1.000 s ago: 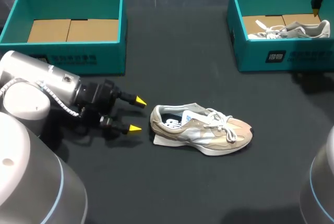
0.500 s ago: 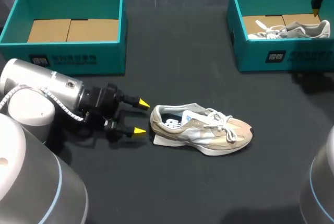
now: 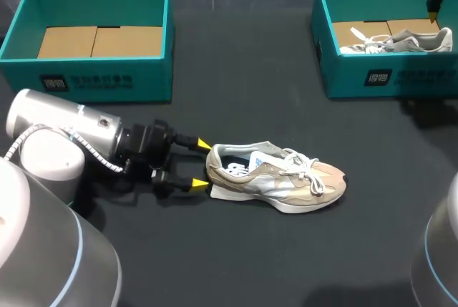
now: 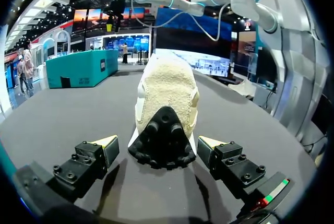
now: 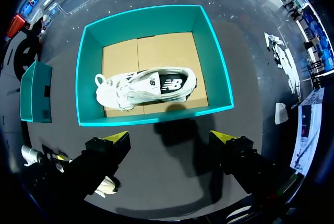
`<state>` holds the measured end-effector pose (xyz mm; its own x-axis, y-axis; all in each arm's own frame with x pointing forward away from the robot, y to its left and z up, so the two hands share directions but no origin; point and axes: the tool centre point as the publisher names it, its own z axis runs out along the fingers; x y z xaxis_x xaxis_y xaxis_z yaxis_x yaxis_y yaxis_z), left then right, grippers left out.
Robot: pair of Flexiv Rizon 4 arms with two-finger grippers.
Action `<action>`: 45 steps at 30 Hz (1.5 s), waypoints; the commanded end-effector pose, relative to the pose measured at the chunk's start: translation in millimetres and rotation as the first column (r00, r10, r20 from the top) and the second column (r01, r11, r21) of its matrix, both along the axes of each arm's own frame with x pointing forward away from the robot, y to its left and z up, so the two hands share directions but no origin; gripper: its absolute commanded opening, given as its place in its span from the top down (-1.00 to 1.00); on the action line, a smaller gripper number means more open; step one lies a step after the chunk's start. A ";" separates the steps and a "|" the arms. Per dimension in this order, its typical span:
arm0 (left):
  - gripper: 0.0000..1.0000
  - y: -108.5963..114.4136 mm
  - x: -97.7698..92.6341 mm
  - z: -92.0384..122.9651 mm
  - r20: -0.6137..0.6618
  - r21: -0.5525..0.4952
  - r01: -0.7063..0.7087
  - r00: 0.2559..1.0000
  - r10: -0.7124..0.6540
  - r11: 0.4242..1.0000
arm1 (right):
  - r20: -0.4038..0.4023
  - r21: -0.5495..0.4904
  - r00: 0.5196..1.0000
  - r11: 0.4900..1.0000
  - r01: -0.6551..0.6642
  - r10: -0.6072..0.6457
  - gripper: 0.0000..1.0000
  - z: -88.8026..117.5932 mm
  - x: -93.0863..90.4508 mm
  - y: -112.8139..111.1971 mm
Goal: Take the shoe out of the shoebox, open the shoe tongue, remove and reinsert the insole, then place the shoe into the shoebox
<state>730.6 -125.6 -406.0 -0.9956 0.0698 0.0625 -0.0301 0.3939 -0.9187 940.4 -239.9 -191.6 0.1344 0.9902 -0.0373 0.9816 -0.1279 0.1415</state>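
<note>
At the heel of the shoe (image 3: 275, 178), the left pincer (image 3: 202, 164) stands open and should, I reckon, close squarely across both sides.

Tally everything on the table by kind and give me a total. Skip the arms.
Shoes: 2, a beige shoe lying on the table and a white shoe inside the right shoebox.
Shoeboxes: 2, both teal and open, the left shoebox with no shoe in it, and the right shoebox.
Total: 4.
</note>
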 end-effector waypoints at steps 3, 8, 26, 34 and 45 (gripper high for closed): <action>-1.00 -7.2 1.8 -4.7 -0.006 -0.011 -0.003 1.000 0.003 1.000 | 0.001 0.000 1.000 1.000 0.000 0.000 -1.00 0.0 -1.0 -0.1; -1.00 -13.8 -0.2 -7.4 -0.010 -0.015 0.002 1.000 -0.002 1.000 | 0.001 0.000 1.000 1.000 0.000 0.000 -1.00 0.0 -1.0 -0.1; -1.00 -34.8 -6.1 -7.8 -0.024 -0.043 0.019 1.000 -0.020 0.999 | 0.001 0.000 1.000 1.000 0.000 0.000 -1.00 0.0 -1.0 -0.1; -1.00 -41.6 -9.1 -7.4 -0.027 -0.056 0.034 0.999 -0.035 0.998 | 0.001 0.000 1.000 1.000 0.000 0.000 -1.00 0.0 -1.0 -0.1; -1.00 -47.6 -9.5 -10.1 -0.031 -0.069 0.037 0.999 -0.039 0.997 | 0.001 0.000 1.000 1.000 0.000 0.000 -1.00 0.0 -1.0 -0.1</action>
<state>720.4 -170.1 -412.6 -0.9897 0.1122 0.0890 -0.0467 0.3350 -0.9411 940.4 -239.9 -191.6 0.1344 0.9902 -0.0373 0.9816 -0.1279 0.1415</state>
